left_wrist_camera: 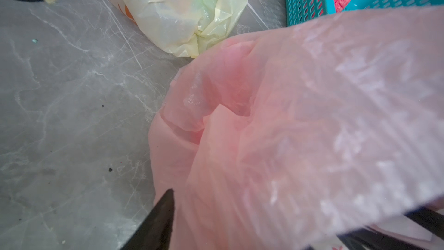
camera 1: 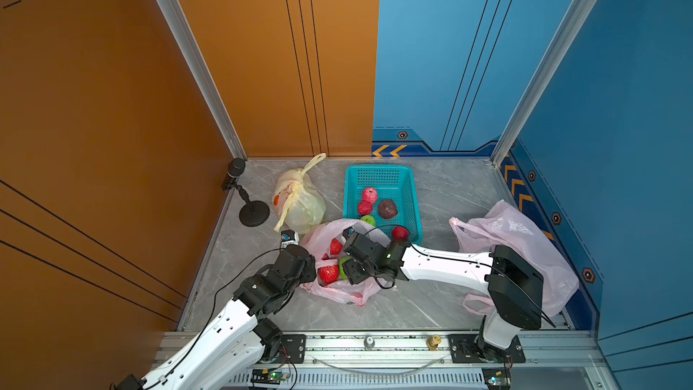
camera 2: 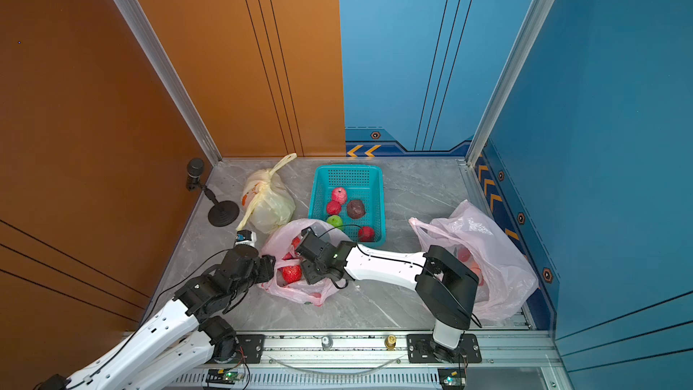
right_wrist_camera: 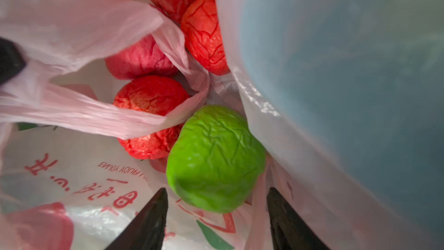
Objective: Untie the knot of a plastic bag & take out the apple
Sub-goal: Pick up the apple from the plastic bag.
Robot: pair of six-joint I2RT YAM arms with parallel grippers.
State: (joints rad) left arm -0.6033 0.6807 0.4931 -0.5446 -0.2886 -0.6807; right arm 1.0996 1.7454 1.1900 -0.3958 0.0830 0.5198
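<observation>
Right fingers bracket green apple (bagged).

Light: bright, even, from above; faint soft shadows lay on the grey marbled tabletop.
Glare: white sheen streaked the crinkled translucent pink plastic bag in the left wrist view.
Blur: its nearest fold was smeared.
Sharpness: the wrinkled green apple was crisp in the right wrist view.
Distortion: the aluminium frame post leaned outward.
</observation>
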